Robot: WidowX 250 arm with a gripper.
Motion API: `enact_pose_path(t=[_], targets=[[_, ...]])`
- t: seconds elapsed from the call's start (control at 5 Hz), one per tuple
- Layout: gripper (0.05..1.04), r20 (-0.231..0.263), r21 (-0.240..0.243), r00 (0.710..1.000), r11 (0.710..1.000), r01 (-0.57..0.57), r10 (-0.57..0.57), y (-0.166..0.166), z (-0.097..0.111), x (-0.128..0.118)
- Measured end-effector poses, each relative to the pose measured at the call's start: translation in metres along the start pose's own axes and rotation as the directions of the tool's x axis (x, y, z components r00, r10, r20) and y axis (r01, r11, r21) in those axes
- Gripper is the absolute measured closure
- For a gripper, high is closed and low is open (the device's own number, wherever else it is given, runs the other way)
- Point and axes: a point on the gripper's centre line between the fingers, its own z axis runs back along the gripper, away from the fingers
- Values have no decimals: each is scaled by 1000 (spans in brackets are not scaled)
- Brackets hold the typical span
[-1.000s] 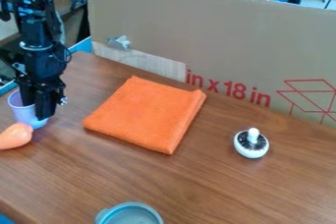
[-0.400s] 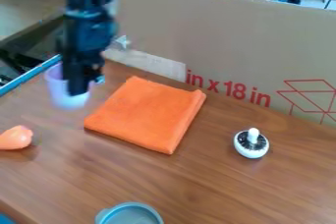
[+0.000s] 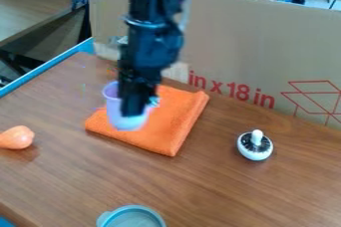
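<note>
The black gripper (image 3: 132, 105) hangs over the left part of the folded orange cloth (image 3: 174, 124), shut on a pale purple cup (image 3: 114, 111). One finger is in front of the cup, whose open rim faces up and whose base hides a bit of the cloth. The cup appears held above the cloth. An orange rounded object (image 3: 17, 137) lies on the table to the left.
A white and black spinning-top-like item (image 3: 255, 145) stands on the wooden table (image 3: 220, 191) at the right. A grey-blue round container (image 3: 133, 217) is at the front edge. A cardboard wall (image 3: 266, 47) rises behind.
The gripper has moved right with the cup, lifting it from beside the orange object to over the cloth. The orange object has shifted slightly; the cloth stays put.
</note>
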Motion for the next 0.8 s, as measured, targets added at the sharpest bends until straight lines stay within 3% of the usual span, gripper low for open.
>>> enact_pose_path(t=[0.2,0.4,0.6,0.8], targets=[[989,-48,-24,991,992,122,-123,-43,-19,24],[989,-100,-48,982,986,157,-161,-87,-42,49],[989,-125,-52,981,988,146,-152,-97,-58,58],[989,-105,-42,985,990,133,-136,-97,-59,61]])
